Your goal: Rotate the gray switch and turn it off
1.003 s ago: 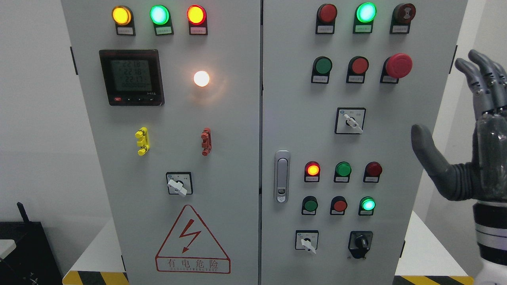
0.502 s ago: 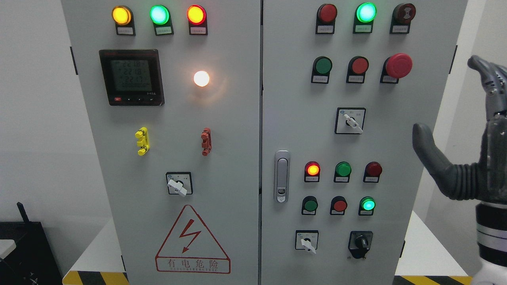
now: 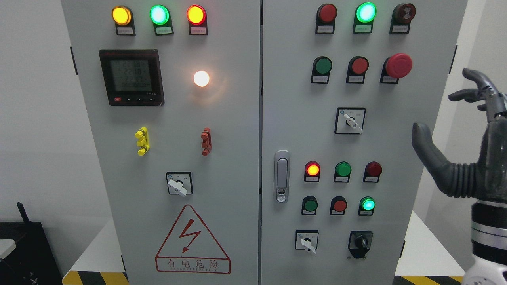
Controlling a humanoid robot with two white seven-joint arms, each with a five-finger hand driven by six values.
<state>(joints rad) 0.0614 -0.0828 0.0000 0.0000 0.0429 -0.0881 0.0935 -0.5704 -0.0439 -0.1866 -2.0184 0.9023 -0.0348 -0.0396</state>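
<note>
Three grey-white rotary switches sit on the grey cabinet: one on the upper right door (image 3: 351,122), one at its lower part (image 3: 307,242), and one on the left door (image 3: 177,185). All three handles point down to the right. My right hand (image 3: 445,118) is raised at the cabinet's right edge, well right of the upper switch and touching nothing. Its thumb (image 3: 423,141) sticks up toward the panel, and its fingers (image 3: 477,90) bend forward, holding nothing. The left arm does not show.
A black rotary switch (image 3: 360,241) sits beside the lower grey one. A red mushroom button (image 3: 398,65), lit lamps and push buttons fill the right door, with a door latch (image 3: 281,176) at its left edge. A meter (image 3: 131,77) is on the left door.
The right hand's fingers have bent forward and down from pointing straight up. The thumb and wrist have hardly moved. The switches are unchanged.
</note>
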